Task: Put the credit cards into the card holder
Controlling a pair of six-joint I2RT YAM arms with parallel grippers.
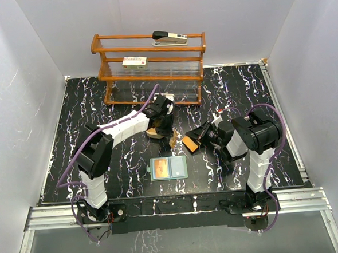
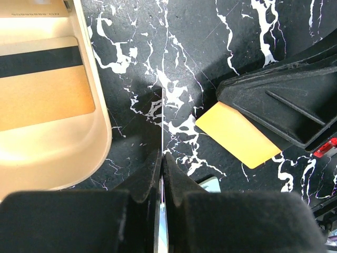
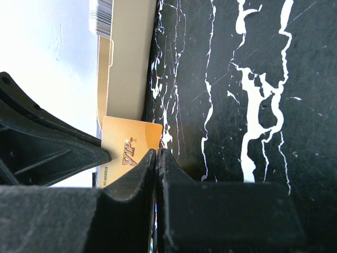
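Observation:
The card holder (image 1: 168,168) lies open and flat on the black marbled table between the two arms; a corner of it (image 2: 210,183) shows in the left wrist view. My left gripper (image 1: 169,133) (image 2: 161,155) is shut on a gold credit card (image 3: 129,147) marked VIP, which stands edge-on in its own view. My right gripper (image 1: 199,137) (image 3: 158,152) is shut on a yellow-orange credit card (image 2: 237,134) (image 1: 190,143), just right of the left gripper. Another gold-orange card (image 2: 45,89) with a black stripe lies in the tan tray (image 2: 102,132).
The tan tray (image 1: 154,132) sits under the left wrist. A wooden rack (image 1: 151,64) stands at the back, with a stapler (image 1: 169,37) on top and a white labelled box (image 1: 134,62) on a shelf. White walls close in on three sides.

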